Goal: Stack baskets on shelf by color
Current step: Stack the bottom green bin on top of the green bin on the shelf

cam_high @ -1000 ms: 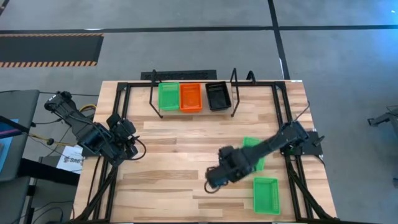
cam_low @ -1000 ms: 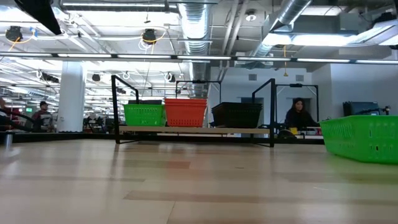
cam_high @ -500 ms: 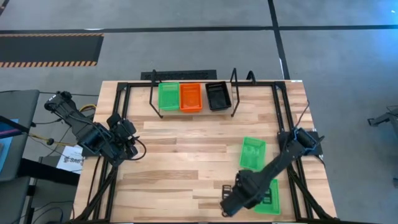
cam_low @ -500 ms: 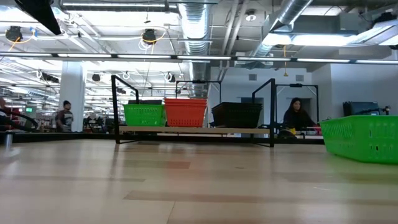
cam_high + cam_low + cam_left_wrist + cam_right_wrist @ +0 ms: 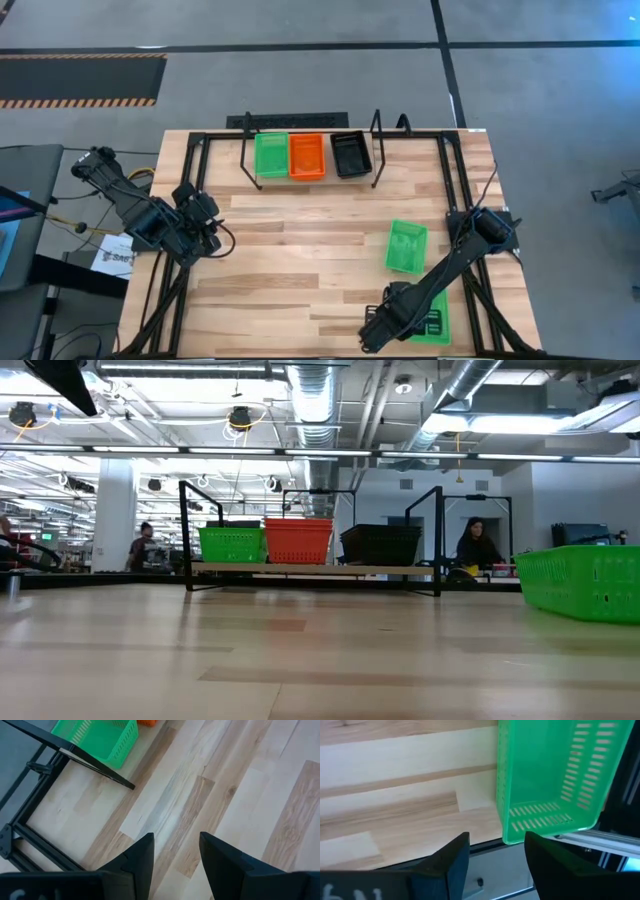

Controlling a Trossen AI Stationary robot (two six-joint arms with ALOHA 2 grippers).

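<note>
While the left gripper [image 5: 175, 855] waits near the table's left edge with its fingers apart, the right gripper [image 5: 495, 852] hangs over the near right corner of the table [image 5: 300, 250], fingers apart and holding nothing. Just ahead of it lies a green basket [image 5: 550, 775]; a second green basket [image 5: 406, 246] sits farther out. Well beyond both, the shelf [image 5: 310, 130] holds green, orange and black baskets side by side.

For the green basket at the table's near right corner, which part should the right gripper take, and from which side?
Probably a long rim of the green basket, one finger inside and one outside, coming from above. It sits upright with its mouth open, its slatted walls are thin, and the open right gripper hangs by its left wall.
</note>
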